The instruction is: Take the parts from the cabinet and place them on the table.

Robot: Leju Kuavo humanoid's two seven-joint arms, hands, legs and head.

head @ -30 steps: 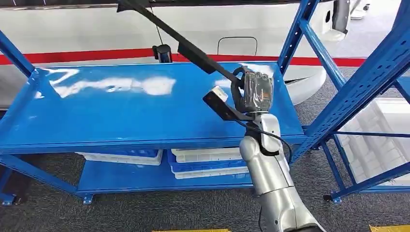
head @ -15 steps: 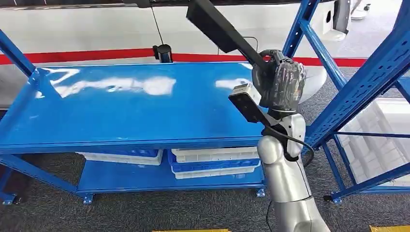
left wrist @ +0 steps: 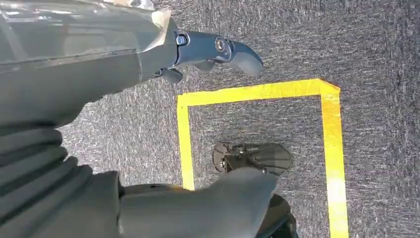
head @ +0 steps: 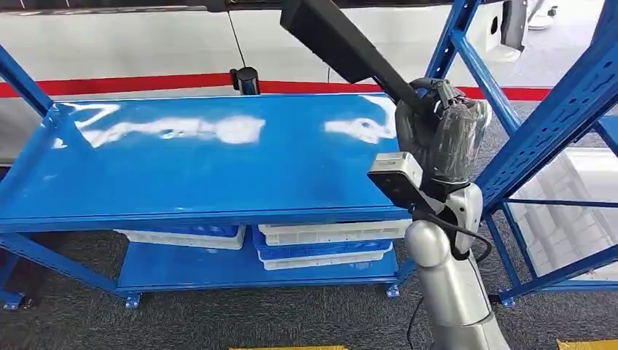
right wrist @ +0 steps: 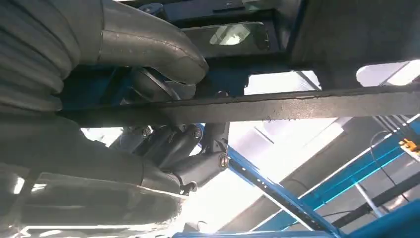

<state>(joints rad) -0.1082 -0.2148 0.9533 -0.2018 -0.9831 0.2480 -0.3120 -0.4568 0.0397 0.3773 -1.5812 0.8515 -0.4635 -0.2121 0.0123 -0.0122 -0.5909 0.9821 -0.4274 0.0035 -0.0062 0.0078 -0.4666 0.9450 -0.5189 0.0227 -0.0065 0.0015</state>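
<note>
Your right arm (head: 448, 281) rises from the near right, silver forearm upright, wrist just right of the shelf's near right corner. Your right hand (head: 437, 131) sits at its top under a clear plastic cover, its fingers (right wrist: 185, 144) wrapped around a long black bar (head: 342, 45) that slants up and to the left from the fist; the thumb (right wrist: 148, 42) lies over the bar's other side. Your left hand (left wrist: 148, 54) hangs down toward the floor, fingers apart, holding nothing.
</note>
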